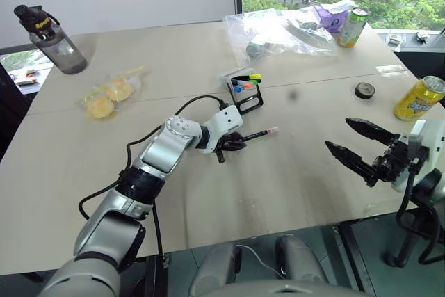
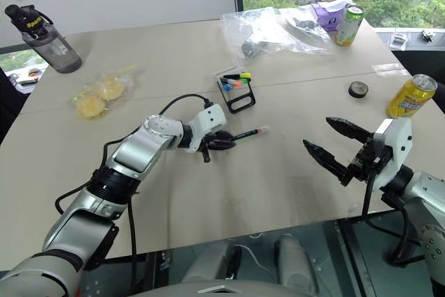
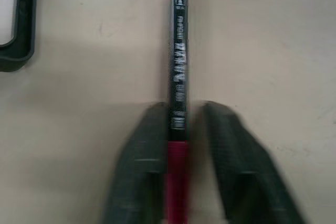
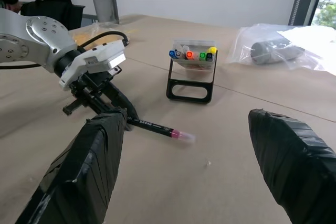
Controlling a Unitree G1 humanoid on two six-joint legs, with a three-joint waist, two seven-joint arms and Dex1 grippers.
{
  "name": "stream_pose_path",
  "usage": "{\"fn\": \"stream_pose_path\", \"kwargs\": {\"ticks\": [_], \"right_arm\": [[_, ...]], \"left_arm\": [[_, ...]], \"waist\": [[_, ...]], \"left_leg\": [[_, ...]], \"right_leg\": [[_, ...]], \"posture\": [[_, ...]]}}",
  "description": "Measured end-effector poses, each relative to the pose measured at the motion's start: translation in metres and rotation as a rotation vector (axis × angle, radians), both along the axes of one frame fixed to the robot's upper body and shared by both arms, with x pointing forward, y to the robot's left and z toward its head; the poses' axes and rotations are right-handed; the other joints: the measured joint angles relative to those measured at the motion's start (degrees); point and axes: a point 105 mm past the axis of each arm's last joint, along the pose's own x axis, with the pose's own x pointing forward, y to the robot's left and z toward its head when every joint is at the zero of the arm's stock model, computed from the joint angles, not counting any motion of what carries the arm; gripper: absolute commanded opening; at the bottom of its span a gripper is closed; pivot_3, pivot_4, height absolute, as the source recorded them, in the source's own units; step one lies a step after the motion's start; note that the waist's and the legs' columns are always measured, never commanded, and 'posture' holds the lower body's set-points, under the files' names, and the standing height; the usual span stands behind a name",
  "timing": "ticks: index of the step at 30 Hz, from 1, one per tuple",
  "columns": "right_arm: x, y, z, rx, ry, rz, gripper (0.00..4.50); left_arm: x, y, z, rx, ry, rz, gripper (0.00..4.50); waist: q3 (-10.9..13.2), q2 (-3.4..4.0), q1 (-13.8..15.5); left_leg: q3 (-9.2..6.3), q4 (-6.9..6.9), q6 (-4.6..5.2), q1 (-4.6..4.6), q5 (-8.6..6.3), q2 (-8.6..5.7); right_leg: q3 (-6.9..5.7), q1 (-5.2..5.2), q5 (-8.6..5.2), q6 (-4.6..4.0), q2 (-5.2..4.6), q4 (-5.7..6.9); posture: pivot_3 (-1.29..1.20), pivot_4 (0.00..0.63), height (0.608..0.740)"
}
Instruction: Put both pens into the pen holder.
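Observation:
A slim pen (image 1: pixel 261 133) with a dark barrel and magenta ends lies flat on the beige table (image 1: pixel 292 179), its far tip pointing to the right. My left gripper (image 1: pixel 233 144) is closing on the pen's near end, and its black fingers (image 3: pixel 144 166) are on both sides of the pen (image 3: pixel 178 66) in the left wrist view. The pen holder (image 1: pixel 245 92), a small black wire stand with colourful caps at its top, stands just beyond that gripper (image 4: pixel 113 98). My right gripper (image 1: pixel 338 133) hovers open above the table's right part, apart from the pen, with nothing between its fingers.
A water bottle (image 1: pixel 52 39) stands at the far left, with a bag of yellow items (image 1: pixel 108 95) nearer. A clear plastic bag (image 1: pixel 285 29) and a green can (image 1: pixel 352 27) sit at the back right. A yellow can (image 1: pixel 419 99) and a black tape roll (image 1: pixel 364 90) lie right.

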Motion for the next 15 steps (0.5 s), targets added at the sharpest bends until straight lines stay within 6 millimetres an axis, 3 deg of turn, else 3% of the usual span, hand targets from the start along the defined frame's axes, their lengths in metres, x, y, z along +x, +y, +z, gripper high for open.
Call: {"fn": "stream_pose_path", "kwargs": {"ticks": [8,15], "right_arm": [[0.003,0.004,-0.003,-0.002,0.015,0.013,3.96],[0.017,0.006,-0.010,0.083,0.127,-0.070,3.96]], "left_arm": [[-0.011,-0.024,0.001,-0.182,0.060,-0.038,0.08],[-0.037,-0.066,0.052,-0.526,0.016,-0.217,0.08]], "waist": [[0.0,-0.01,0.2],[0.0,-0.01,0.1]], "left_leg": [[-0.03,0.02,0.00,-0.04,0.00,-0.01],[-0.05,0.03,-0.01,-0.04,0.00,0.01]], "right_leg": [[-0.05,-0.01,0.00,0.00,-0.04,0.00],[0.16,-0.01,0.00,0.00,-0.03,0.00]], "posture": [[0.00,0.150,0.740],[0.00,0.150,0.740]]}}
